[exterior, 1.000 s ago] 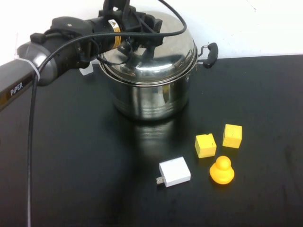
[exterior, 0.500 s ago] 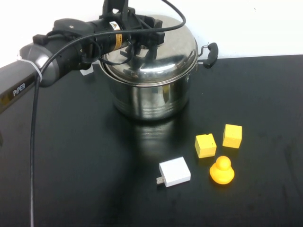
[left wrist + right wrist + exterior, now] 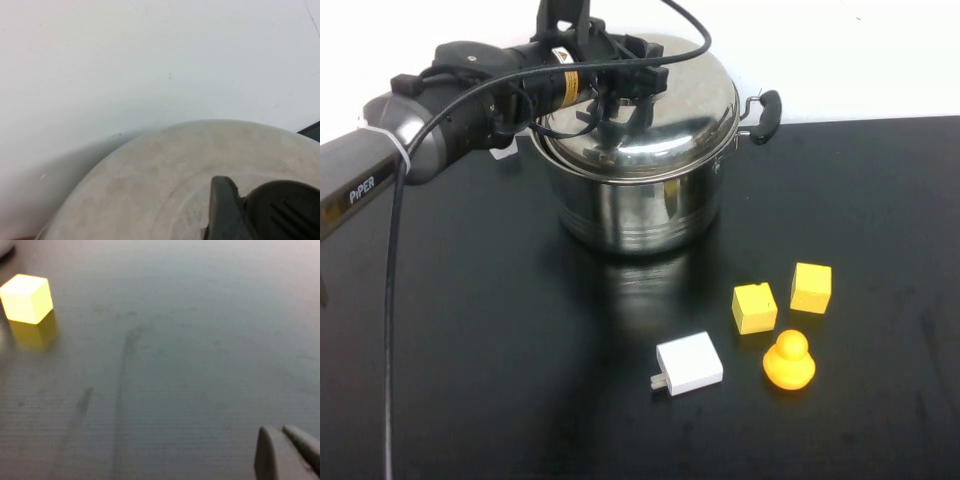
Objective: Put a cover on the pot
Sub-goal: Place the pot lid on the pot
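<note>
The big steel pot [image 3: 640, 212] stands at the back of the black table, with one black side handle [image 3: 766, 112] showing on its right. The domed steel lid [image 3: 675, 125] rests on the pot's rim. My left gripper [image 3: 622, 92] is over the lid's middle, shut on the lid's black knob. In the left wrist view one finger [image 3: 222, 212] presses against the knob [image 3: 285, 210] above the lid [image 3: 160, 175]. My right gripper [image 3: 289, 452] is out of the high view; its wrist view shows it shut and empty, well above bare table.
Two yellow cubes [image 3: 754, 307] [image 3: 811, 287], a yellow duck [image 3: 788, 360] and a white plug adapter [image 3: 689, 364] lie in front of the pot on the right. One yellow cube [image 3: 27, 298] shows in the right wrist view. A white wall stands behind the pot.
The lid still lies on the pot's rim, with my left gripper still at its knob. Little moved in the last half second.
</note>
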Robot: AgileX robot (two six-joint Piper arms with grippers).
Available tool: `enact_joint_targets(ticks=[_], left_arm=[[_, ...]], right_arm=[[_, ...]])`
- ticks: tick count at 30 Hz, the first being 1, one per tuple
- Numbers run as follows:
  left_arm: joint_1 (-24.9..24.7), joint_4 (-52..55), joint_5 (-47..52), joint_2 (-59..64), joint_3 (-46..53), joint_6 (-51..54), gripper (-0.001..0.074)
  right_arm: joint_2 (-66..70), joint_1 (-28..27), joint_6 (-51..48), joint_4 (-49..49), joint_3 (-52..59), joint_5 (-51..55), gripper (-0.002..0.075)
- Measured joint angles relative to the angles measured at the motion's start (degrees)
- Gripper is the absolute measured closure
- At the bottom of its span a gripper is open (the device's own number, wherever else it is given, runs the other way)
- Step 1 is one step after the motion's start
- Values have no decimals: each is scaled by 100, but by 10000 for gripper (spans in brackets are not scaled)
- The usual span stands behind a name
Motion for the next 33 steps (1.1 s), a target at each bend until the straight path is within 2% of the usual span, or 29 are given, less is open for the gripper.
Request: enact_joint_targets(ticks=[15,22,33], left_arm=[[0,0,-107,0,-184,-24,416],[171,0,-180,0,-184,-148,416],[327,34,-967,0,-197,-295,416]], right_arm=[[0,0,0,0,0,0,728],[0,0,0,0,0,0,728],[0,0,0,0,0,0,728]])
